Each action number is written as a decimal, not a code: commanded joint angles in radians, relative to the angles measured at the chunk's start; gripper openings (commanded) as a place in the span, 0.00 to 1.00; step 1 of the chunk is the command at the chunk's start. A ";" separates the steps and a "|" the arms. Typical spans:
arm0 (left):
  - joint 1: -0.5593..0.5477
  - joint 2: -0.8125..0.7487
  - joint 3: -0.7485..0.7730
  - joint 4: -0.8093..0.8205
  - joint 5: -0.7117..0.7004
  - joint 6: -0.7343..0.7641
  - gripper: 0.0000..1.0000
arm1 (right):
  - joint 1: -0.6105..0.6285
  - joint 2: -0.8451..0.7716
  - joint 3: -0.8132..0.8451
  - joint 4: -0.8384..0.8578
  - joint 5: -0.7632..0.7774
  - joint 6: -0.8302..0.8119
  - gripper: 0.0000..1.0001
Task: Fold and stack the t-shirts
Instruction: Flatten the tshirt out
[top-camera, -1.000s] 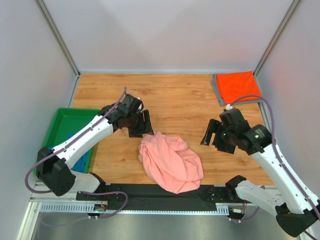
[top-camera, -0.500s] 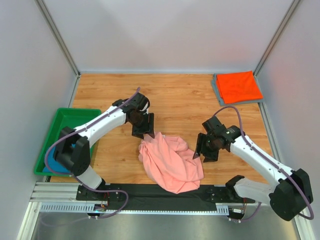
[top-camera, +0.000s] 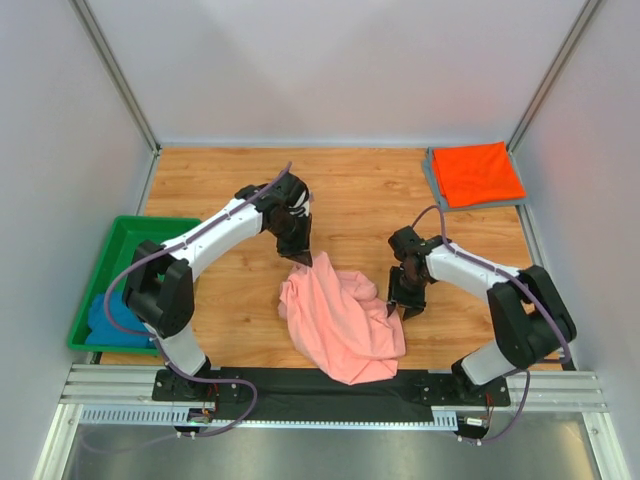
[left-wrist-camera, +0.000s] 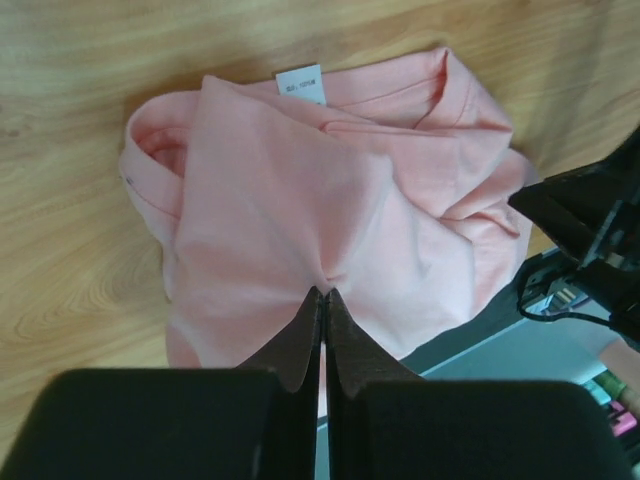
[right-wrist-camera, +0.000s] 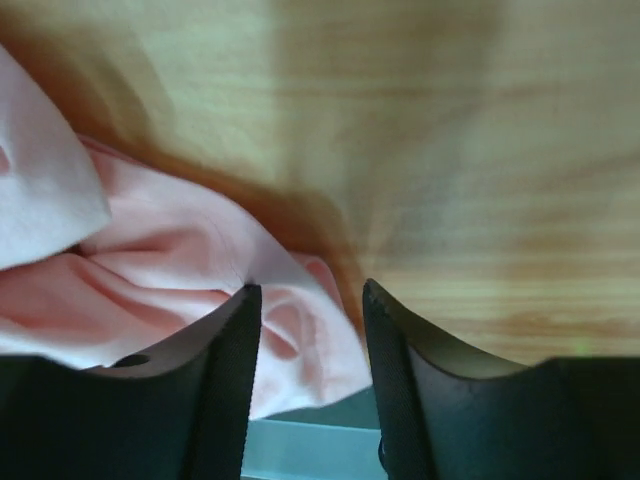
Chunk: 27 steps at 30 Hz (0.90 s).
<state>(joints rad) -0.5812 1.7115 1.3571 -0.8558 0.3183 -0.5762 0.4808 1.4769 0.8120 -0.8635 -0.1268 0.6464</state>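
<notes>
Two arms over a wood-plank surface (top-camera: 350, 190), boxed in by plain pale walls, black strip (top-camera: 300, 380) along the near edge. Green bin (top-camera: 140, 228) sits at the left edge with the teal tee (top-camera: 105, 318) in it. Orange tee (top-camera: 477, 172) lies folded on the grey tee (top-camera: 430, 172) in the far right corner.

Pink tee (top-camera: 340, 320) is a crumpled heap at near centre, long axis diagonal from far-left to near-right, its near end overlapping the strip.

Left claw (top-camera: 303, 258) is at the heap's far-left tip, where the cloth peaks. Left wrist view shows what top view can't: fingers clenched on a pinch of pink cloth, plus the collar with its white label (left-wrist-camera: 300, 83) at the top of that view.

Right claw (top-camera: 396, 308) is at the heap's right edge. Right wrist view shows it closing, fingers apart, a pink fold between them.
</notes>
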 joint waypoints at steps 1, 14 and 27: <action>0.000 0.011 0.101 -0.054 -0.042 0.013 0.00 | -0.005 0.086 0.061 0.073 0.058 -0.065 0.42; 0.032 0.019 0.522 -0.302 -0.223 0.062 0.00 | -0.038 0.059 0.712 -0.383 0.274 -0.110 0.00; 0.018 -0.254 0.084 -0.149 -0.113 0.027 0.00 | -0.038 -0.182 0.431 -0.376 0.197 0.004 0.00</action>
<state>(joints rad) -0.5503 1.4929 1.6119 -1.0500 0.1314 -0.5308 0.4438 1.3109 1.3682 -1.2270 0.0845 0.5968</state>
